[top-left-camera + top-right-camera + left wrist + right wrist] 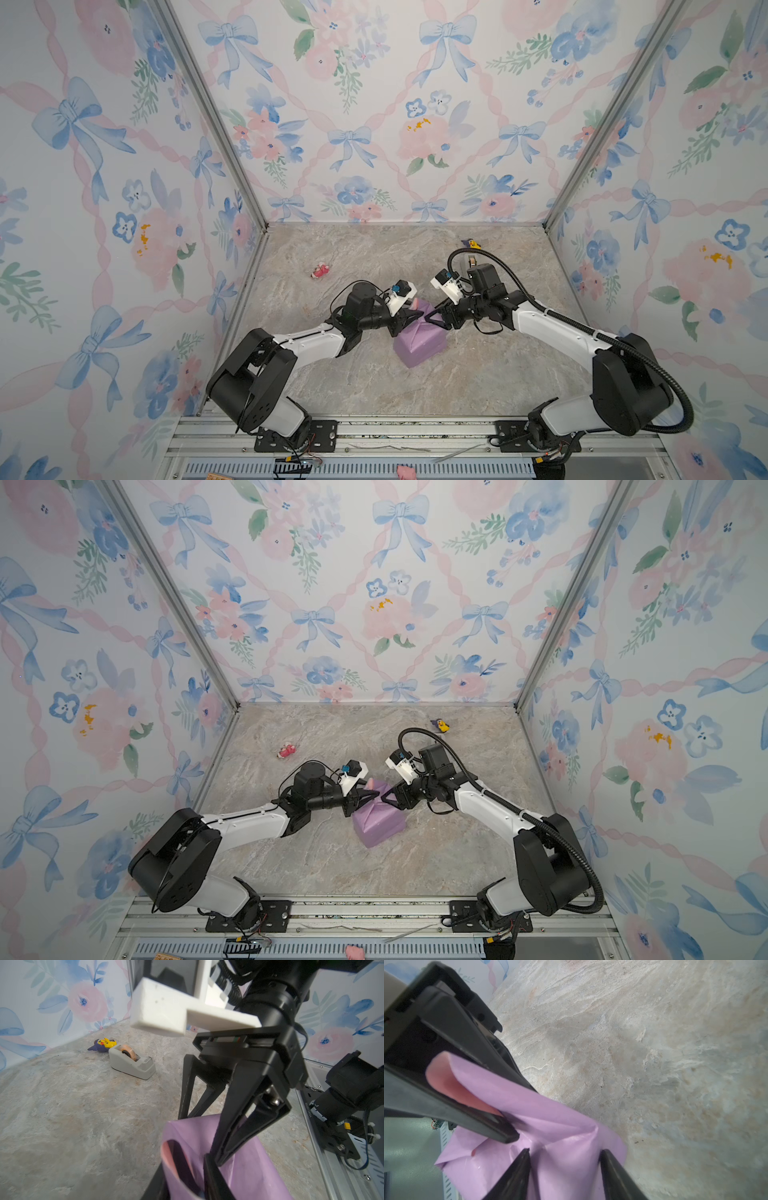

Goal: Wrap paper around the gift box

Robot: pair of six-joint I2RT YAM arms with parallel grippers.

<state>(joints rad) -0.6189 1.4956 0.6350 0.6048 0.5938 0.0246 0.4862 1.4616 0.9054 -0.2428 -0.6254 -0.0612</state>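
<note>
Gift box out of sight, fully covered: only the paper point(560, 1167) shows, lilac outside and pink inside, folded round it into a low block on the marble-look table point(478, 374). Both pincers meet over the end of the block farthest from the arm bases. The rest of it stretches back from their tips toward the bases.

The left pincer point(521, 1113) has its jaws narrowed onto a loose flap of paper that rises from that end and curls over, pink side showing. The grip looks light. The right pincer point(564, 1151) has its jaws apart and grips nothing. Its two tips rest on the paper on top, just beside the left pincer's tips, on either side of a raised crease.

The step in hand seems to be closing this end flap. To do it well, the right pincer should press down firmly so the box cannot slide. The left pincer should then draw the flap taut and lay it flat along the crease without jerking, since thin paper tears and springs back.

Beyond the right pincer, well apart, stands a grey tape dispenser point(132, 1061), probably needed next. A yellow and purple toy point(104, 1044) lies just behind the dispenser. Far off beyond the left pincer lies a small pink toy point(320, 271). Flowered walls point(374, 124) close the scene.
</note>
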